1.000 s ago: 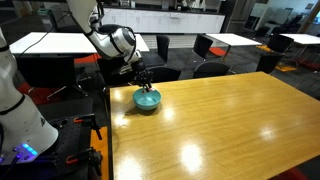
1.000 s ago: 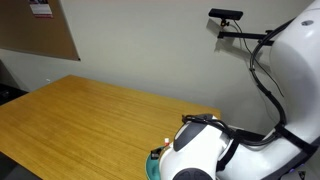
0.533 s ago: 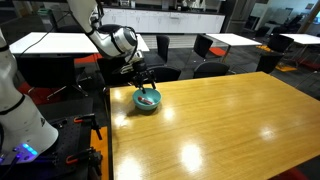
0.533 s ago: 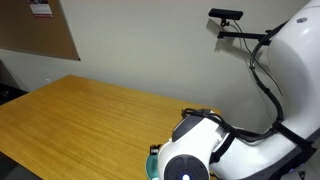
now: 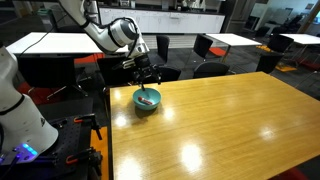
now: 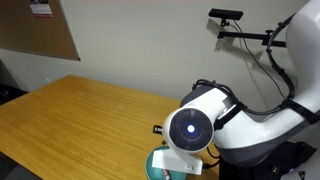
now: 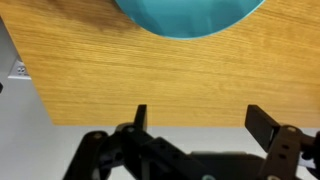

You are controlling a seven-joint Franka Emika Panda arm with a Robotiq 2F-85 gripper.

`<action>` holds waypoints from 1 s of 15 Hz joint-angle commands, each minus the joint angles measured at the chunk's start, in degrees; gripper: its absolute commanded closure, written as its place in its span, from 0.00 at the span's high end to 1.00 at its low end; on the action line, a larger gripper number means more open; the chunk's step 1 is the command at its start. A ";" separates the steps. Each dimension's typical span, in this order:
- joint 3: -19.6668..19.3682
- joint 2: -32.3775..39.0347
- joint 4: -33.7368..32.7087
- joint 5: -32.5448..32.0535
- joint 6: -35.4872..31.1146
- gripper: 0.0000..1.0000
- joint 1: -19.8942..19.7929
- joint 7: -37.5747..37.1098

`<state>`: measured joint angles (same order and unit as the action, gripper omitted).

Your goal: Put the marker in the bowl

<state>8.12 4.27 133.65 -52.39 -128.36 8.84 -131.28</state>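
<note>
The teal bowl [image 5: 147,99] stands on the wooden table near its corner. A thin reddish marker [image 5: 148,98] lies inside it, small and faint. My gripper [image 5: 145,80] hangs just above the bowl, open with nothing between its fingers. In the wrist view only the bowl's edge [image 7: 190,15] shows at the top. There the gripper [image 7: 200,120] has its two dark fingers [image 7: 262,124] spread wide over bare wood, and the marker is out of sight. In an exterior view the arm's round wrist [image 6: 188,128] covers most of the bowl [image 6: 158,165].
The long wooden table [image 5: 220,120] stretches away from the bowl. Its edge [image 7: 60,125] runs close under the gripper, with grey wall beyond. Black chairs [image 5: 208,48] and white tables [image 5: 60,42] stand behind. A camera on a stand [image 6: 226,16] is at the wall.
The jaws went from shut to wide open. The marker now lies in the bowl. The gripper has risen a little above the bowl.
</note>
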 commanded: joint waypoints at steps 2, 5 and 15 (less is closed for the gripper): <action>-1.72 -7.12 5.63 6.84 -9.13 1.00 -2.24 10.98; -2.79 -9.41 7.81 13.10 -13.98 1.00 -3.05 20.62; -4.05 -18.11 11.76 34.41 -12.89 1.00 -4.79 51.43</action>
<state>4.62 -9.58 142.98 -24.32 -141.60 4.31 -89.48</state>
